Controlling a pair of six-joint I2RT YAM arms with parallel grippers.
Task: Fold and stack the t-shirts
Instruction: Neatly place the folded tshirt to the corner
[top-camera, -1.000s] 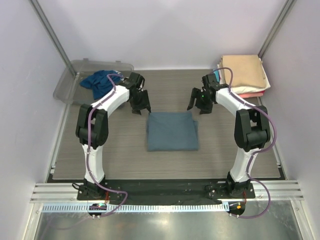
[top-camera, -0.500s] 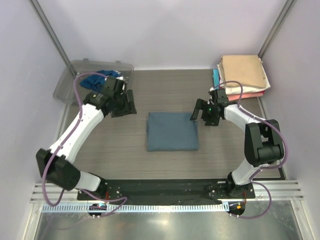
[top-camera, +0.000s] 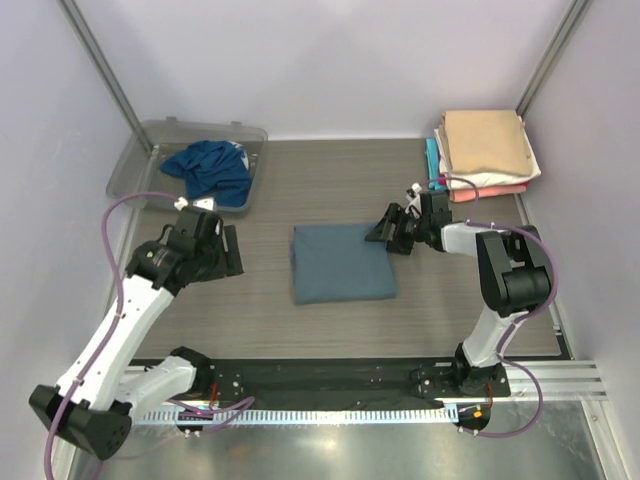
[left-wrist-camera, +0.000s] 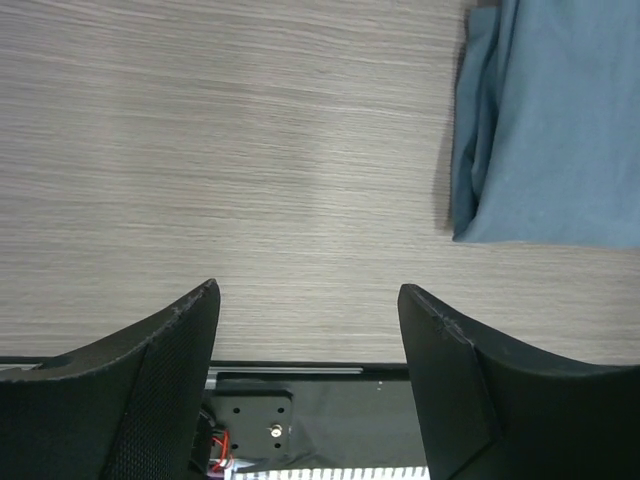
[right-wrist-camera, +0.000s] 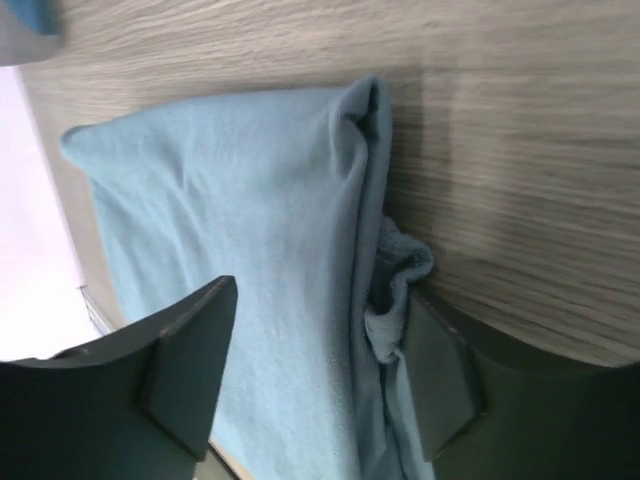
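The brown worktop (top-camera: 250, 310) is the biggest thing. In its middle lies the folded slate-blue shirt (top-camera: 342, 262). A pile of folded shirts (top-camera: 487, 148), tan on top, sits in the far right corner. A clear tub (top-camera: 135, 160) in the far left corner holds the crumpled teal-blue shirt (top-camera: 212, 168). My right tool (right-wrist-camera: 320, 300) is spread wide, low over the slate-blue shirt's right edge. My left tool (left-wrist-camera: 310, 300) is spread too, holding nothing, over bare wood left of that shirt.
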